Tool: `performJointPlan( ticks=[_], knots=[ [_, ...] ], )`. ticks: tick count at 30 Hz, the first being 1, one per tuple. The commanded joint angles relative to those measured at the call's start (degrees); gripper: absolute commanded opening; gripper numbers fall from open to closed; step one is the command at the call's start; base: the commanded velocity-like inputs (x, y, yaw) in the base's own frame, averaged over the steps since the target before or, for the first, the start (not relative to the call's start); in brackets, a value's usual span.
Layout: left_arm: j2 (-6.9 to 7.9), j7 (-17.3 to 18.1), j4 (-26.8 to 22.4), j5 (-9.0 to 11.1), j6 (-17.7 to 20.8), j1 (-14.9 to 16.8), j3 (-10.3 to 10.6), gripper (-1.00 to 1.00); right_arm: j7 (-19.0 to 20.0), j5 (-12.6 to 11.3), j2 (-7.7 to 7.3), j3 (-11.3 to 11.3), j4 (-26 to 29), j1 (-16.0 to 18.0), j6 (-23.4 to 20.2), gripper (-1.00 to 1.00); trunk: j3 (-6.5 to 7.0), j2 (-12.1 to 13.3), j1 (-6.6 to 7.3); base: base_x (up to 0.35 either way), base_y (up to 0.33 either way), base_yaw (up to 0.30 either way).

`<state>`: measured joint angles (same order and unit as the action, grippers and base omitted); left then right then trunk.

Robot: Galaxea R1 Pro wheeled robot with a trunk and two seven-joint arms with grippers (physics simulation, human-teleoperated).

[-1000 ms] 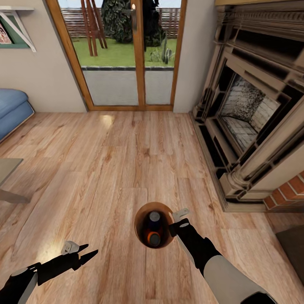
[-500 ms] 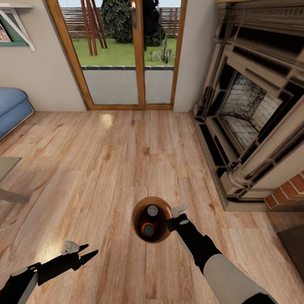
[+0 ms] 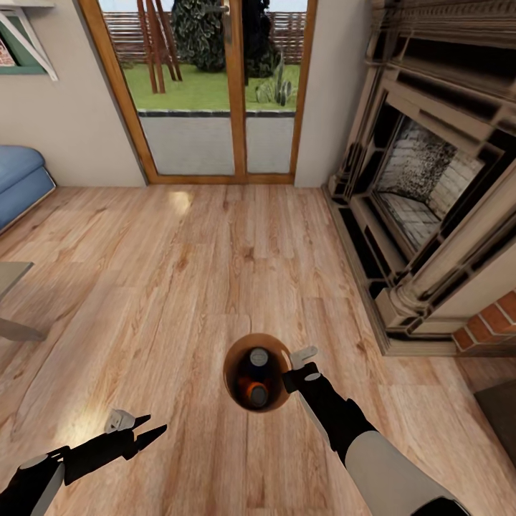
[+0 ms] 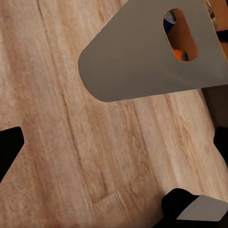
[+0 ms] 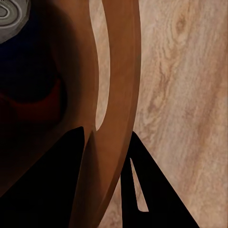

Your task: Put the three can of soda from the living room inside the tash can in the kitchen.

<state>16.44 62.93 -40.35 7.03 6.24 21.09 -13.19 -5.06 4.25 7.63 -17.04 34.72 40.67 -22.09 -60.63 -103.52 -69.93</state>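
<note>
Here the right gripper (image 3: 297, 373) clamps the rim of the bin (image 3: 233, 358), fireplace (image 3: 430, 186) to its right; cans (image 3: 258, 376) sit inside. The left wrist view shows the bin's grey side and handle slot (image 4: 179, 34). The left gripper (image 3: 143, 428) is open.

Wood plank floor (image 3: 215, 272), glass doors (image 3: 208, 93), fireplace (image 3: 430, 186), blue sofa (image 3: 21, 183).
</note>
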Motion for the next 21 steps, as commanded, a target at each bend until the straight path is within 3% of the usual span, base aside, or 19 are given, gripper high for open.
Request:
performJointPlan(
  ticks=[1, 21],
  knots=[
    [0.00, 0.00, 0.01, 0.00, 0.00, 0.00, 0.00, 1.00, 0.05, -0.21, 0.02, -0.01, 0.07, 0.02, 0.03, -1.00, -0.18, -0.42, -0.22, 0.000, 0.000, 0.000],
    [0.00, 0.00, 0.01, 0.00, 0.00, -0.01, 0.01, 1.00, 0.05, -0.21, 0.02, -0.01, 0.03, 0.02, 0.03, -1.00, -3.77, -8.44, -4.61, 0.000, 0.000, 0.000]
  ],
)
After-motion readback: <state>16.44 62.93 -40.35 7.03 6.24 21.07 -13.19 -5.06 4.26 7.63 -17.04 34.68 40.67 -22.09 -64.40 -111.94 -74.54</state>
